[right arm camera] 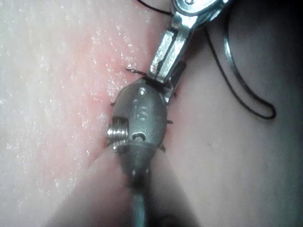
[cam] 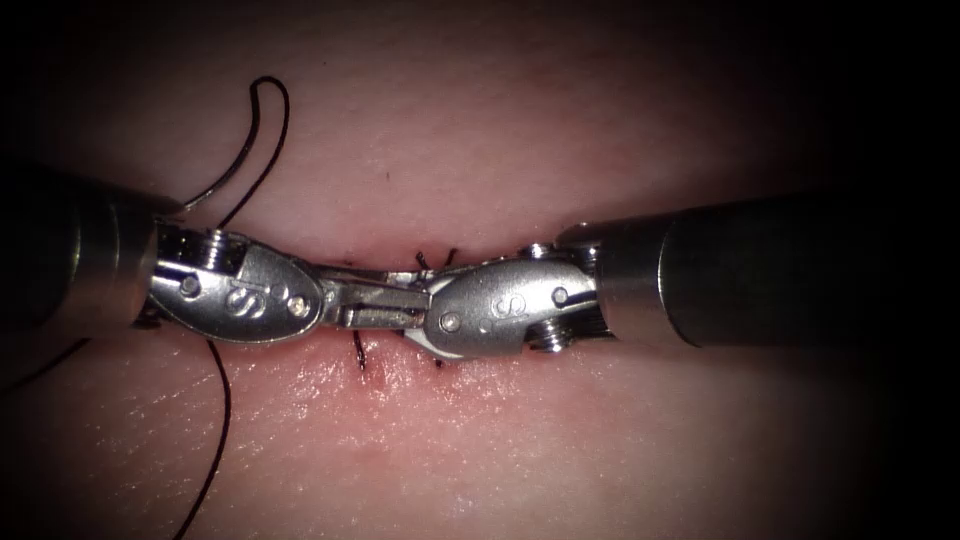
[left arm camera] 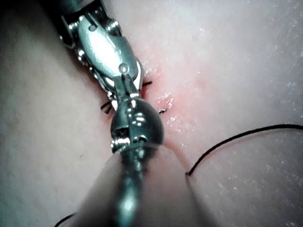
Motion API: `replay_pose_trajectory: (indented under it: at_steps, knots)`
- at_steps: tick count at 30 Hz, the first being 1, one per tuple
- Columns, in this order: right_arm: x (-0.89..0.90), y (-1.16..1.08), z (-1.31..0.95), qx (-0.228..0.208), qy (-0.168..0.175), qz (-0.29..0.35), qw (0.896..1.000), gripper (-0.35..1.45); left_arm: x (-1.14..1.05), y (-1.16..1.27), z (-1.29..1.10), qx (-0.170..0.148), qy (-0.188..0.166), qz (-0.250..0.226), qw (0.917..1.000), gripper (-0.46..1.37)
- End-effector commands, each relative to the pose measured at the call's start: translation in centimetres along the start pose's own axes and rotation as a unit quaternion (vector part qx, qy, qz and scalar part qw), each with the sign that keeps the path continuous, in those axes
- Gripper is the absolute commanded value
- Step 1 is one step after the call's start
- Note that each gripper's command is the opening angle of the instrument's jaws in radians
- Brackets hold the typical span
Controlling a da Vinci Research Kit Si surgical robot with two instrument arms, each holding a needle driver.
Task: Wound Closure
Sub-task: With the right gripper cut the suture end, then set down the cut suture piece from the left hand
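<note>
The cut (cam: 372, 268) runs across the tissue (cam: 560, 440) under both tools. My left tool's jaws (cam: 412, 288) and my right tool's jaws (cam: 358, 316) lie side by side over it, pointing opposite ways. Each pair looks shut, and I see nothing held in either. The curved needle (cam: 226, 168) lies free on the tissue beyond the cut at the left, by the left tool's shaft, and is not in the tissue. Its black thread (cam: 222, 420) loops over, passes under the left tool and trails toward the near edge. The right wrist view shows the needle (right arm camera: 233, 59) and thread loop (right arm camera: 258, 108).
Short cut ends of thread (cam: 436, 258) stick up from stitches beyond the tools, and more thread ends (cam: 359, 352) show on the near side. Red fluid (cam: 400, 385) stains the tissue along the cut. A thread strand (left arm camera: 236, 140) lies on the tissue.
</note>
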Motion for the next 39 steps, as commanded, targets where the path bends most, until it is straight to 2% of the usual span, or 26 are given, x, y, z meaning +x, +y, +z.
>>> replay_pose_trajectory:
  at_steps: [1, 3, 4, 5, 6, 7, 12, 21, 28, 34, 39]
  knots:
    - [0.0, 0.0, -0.01, -0.007, 0.006, 0.0, 1.0, -0.35, 0.0, -0.01, -0.02, -0.004, 0.001, 0.0, 1.0, -0.35]
    - [0.0, 0.02, -0.02, -0.01, 0.009, 0.0, 1.0, -0.35, 0.0, -0.01, -0.04, -0.005, 0.001, 0.0, 1.0, -0.35]
    - [0.01, 0.04, -0.03, -0.01, 0.01, 0.001, 1.0, 0.12, 0.0, -0.02, -0.06, -0.006, 0.002, 0.0, 1.0, -0.35]
    - [0.02, 0.07, -0.04, -0.02, 0.01, 0.002, 1.0, 1.14, 0.0, -0.03, -0.09, -0.009, 0.003, 0.001, 1.0, -0.35]
    - [0.02, 0.09, -0.05, -0.024, 0.005, 0.003, 1.0, 1.32, -0.01, -0.03, -0.12, -0.009, 0.003, 0.001, 1.0, -0.35]
    - [0.03, 0.09, -0.09, -0.027, 0.001, 0.004, 1.0, 1.38, -0.01, -0.04, -0.15, -0.008, 0.003, 0.001, 1.0, -0.35]
    - [0.02, 0.1, -0.18, -0.028, -0.002, 0.007, 1.0, 1.44, -0.04, -0.07, -0.27, -0.006, 0.002, 0.001, 1.0, -0.35]
    - [0.02, 0.09, -0.39, -0.025, -0.003, 0.006, 1.0, 1.44, -0.07, -0.06, -0.33, -0.008, 0.003, 0.003, 1.0, -0.35]
    - [0.11, 0.05, -0.61, -0.013, -0.003, 0.005, 1.0, 1.44, -0.14, -0.03, -0.46, -0.007, 0.003, 0.009, 0.9999, -0.35]
    - [0.24, 0.09, -0.88, -0.006, -0.006, 0.004, 1.0, 1.45, -0.28, -0.14, -0.64, 0.015, -0.008, 0.008, 0.9998, -0.35]
    - [0.31, 0.09, -1.16, -0.006, -0.016, 0.006, 1.0, 1.44, -0.36, -0.33, -0.63, 0.04, -0.023, -0.004, 0.9989, -0.35]
